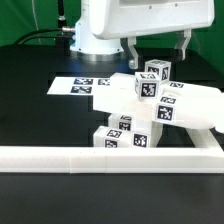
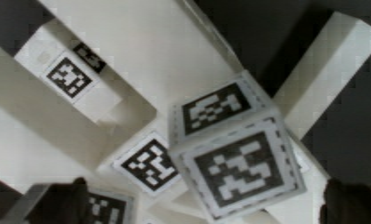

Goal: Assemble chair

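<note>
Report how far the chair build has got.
Done: no finished chair shows. White chair pieces sit bunched in a stack against the border rail; whether any are joined is unclear. In hand: nothing; the claw hangs open above the stack. Left: most of the assembly, it seems. The marker board lies behind.

The white arm reaches in from the top of the exterior view, wrist pointing straight down. Its gripper hangs with both dark fingers vertical and spread wide apart, nothing held between them, tips level with each other.
</note>
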{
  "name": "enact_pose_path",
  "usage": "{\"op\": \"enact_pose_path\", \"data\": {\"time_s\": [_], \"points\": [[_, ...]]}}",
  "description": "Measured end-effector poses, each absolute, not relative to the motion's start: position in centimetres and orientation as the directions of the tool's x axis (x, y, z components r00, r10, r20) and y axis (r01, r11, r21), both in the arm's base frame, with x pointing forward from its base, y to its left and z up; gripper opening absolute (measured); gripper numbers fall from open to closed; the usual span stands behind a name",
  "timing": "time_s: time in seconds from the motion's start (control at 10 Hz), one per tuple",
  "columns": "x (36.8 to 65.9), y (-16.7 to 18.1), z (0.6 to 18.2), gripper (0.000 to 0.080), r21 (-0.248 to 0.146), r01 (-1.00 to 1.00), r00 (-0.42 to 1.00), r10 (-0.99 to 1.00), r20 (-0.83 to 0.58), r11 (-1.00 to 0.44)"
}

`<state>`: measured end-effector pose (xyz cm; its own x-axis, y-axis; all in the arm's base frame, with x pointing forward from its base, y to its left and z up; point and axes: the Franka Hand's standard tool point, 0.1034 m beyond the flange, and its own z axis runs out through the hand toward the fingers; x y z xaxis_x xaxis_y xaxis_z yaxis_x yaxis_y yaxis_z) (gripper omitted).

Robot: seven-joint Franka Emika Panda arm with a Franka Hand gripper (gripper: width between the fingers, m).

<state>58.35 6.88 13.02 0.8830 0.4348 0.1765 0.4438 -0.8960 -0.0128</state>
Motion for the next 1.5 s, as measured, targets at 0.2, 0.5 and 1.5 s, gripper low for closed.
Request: {"op": "enact_pose_path", "data": {"time_s": [0.2, 0.5, 1.5], "points": [[58.49, 6.9, 12.68, 0.0649, -0.004, 0.443, 0.881, 0.435, 0.188, -0.896], [58.45, 6.69, 12.53, 0.0523, -0.004, 0.445, 0.88, 0.437, 0.186, -0.895], [58.8, 6.62, 12.76, 0.0278, -0.082, 0.033, 0.983, 0.017, 0.181, -0.996]]}}
